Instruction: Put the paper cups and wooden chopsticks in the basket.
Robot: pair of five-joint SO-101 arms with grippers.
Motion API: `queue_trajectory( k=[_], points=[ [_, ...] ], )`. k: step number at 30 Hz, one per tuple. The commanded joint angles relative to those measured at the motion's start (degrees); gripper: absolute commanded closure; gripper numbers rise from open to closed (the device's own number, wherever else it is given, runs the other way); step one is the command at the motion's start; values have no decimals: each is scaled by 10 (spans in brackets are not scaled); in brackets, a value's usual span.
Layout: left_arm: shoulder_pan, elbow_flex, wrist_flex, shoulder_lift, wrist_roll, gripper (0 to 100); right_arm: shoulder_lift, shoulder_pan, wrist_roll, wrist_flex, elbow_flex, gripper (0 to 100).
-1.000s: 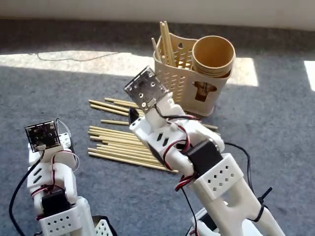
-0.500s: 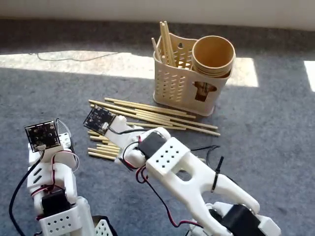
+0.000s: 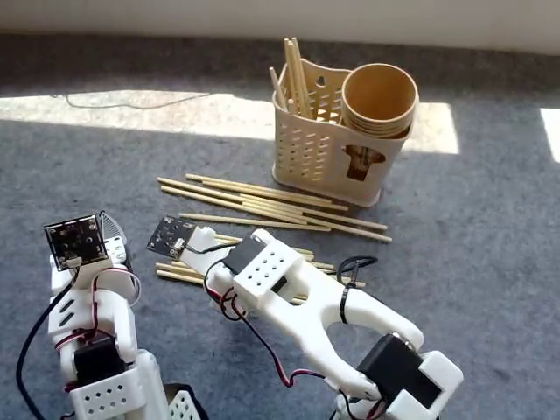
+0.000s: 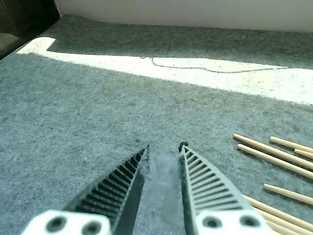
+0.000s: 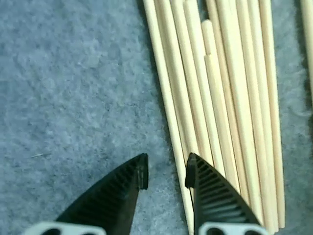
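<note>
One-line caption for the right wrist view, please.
Open right gripper above grey carpet, at the edge of a row of wooden chopsticks.

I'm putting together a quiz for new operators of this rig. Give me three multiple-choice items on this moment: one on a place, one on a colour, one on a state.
1. Where are the paper cups?
A. Stacked in the basket
B. Lying on the carpet
C. Held in a gripper

2. What colour is the basket?
A. Blue
B. Cream
C. Black

3. How is the right gripper?
A. Shut on a cup
B. Shut on a chopstick
C. Open over the loose chopsticks

Answers:
1 A: the high view shows the cups nested in one end of the basket.
2 B: its perforated walls are cream.
3 C: the right wrist view shows the jaws apart, low over the chopsticks' ends, and gripping nothing.
</note>
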Motion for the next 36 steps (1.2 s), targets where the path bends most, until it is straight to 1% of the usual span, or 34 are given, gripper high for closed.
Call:
queue_trajectory(
  k=[1,5,10,18,23,29,31,33,36],
  points=[
    [-5,-3,-2,-4,4,889,-3,0,7,-34,-6,859],
    [-5,-3,-2,-4,4,889,-2,0,8,-64,-2,859],
    [-5,-3,-2,-4,4,889,-1,1,8,-65,1,860],
    [-4,-3,-2,-4,4,889,-1,0,8,-100,59,860],
    [-3,-3,-2,-4,3,889,0,0,8,-100,66,860],
    [-2,-3,-2,-4,3,889,94,0,7,-95,60,861],
    [-2,-3,-2,-4,3,889,102,0,7,-80,44,861],
    [-3,-3,-2,-4,3,889,98,-1,7,-68,22,874],
    [-3,-3,-2,-4,3,889,97,0,7,-69,6,920]
  ],
)
